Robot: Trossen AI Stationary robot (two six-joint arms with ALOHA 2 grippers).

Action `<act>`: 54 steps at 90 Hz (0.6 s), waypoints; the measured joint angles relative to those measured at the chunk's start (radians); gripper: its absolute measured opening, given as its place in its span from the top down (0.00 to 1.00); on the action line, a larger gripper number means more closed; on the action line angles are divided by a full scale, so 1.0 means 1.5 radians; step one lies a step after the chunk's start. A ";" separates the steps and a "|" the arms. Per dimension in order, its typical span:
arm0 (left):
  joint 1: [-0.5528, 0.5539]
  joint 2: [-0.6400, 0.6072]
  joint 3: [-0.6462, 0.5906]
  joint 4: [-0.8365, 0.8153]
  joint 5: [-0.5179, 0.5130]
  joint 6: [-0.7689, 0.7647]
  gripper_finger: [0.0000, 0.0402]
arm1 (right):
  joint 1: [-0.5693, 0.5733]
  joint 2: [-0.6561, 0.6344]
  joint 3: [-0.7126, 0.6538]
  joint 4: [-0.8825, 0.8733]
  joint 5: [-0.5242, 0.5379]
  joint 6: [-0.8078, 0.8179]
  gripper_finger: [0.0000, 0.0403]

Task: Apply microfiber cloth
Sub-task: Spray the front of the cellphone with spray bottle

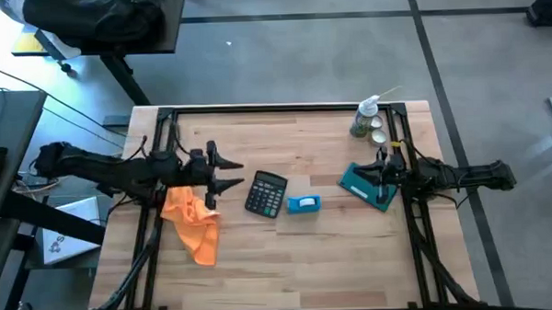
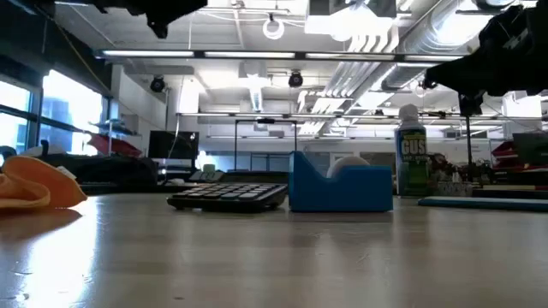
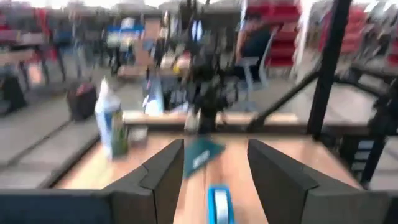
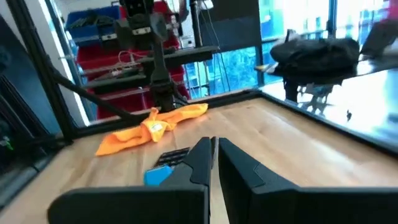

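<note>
On the left of the wooden surface point(image 1: 261, 257) the microfiber cloth point(image 1: 193, 224) lies crumpled, bright orange, a fold trailing toward the near edge. The left gripper point(image 1: 229, 172) hangs above the surface just past the cloth's upper corner, its fingers point(image 3: 163, 176) spread wide and holding nothing. To take the cloth well, this gripper probably needs to draw back over the bunched upper part, come straight down and pinch a raised fold, since a flat edge would likely slip. Next comes the black calculator point(image 1: 266, 193), close beside the cloth, so a careless sweep could nudge it. Then the small blue-and-white tape dispenser, and beyond it the teal slab point(image 1: 362, 184) with a spray bottle point(image 1: 365, 117) behind. The right gripper point(image 1: 383, 167) waits over the slab, fingers point(image 4: 202, 163) pressed together and empty.
</note>
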 joint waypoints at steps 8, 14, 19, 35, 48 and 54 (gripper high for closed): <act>-0.034 0.004 0.000 -0.076 -0.037 -0.055 0.59 | 0.000 0.000 0.000 0.051 0.014 -0.003 1.00; -0.057 0.014 0.000 -0.121 -0.061 -0.096 0.59 | 0.000 0.000 0.000 0.096 0.014 0.013 1.00; -0.075 0.026 -0.001 -0.150 -0.089 -0.124 0.59 | 0.000 0.000 0.000 0.125 0.013 0.033 1.00; -0.121 0.097 -0.001 -0.170 -0.183 -0.180 0.59 | -0.002 0.002 0.000 0.177 0.032 0.083 1.00; -0.138 0.177 -0.001 -0.163 -0.218 -0.229 0.59 | -0.004 0.017 0.000 0.183 -0.005 0.098 1.00; -0.139 0.213 -0.002 -0.145 -0.215 -0.240 0.59 | 0.000 0.041 0.000 0.173 -0.036 0.134 1.00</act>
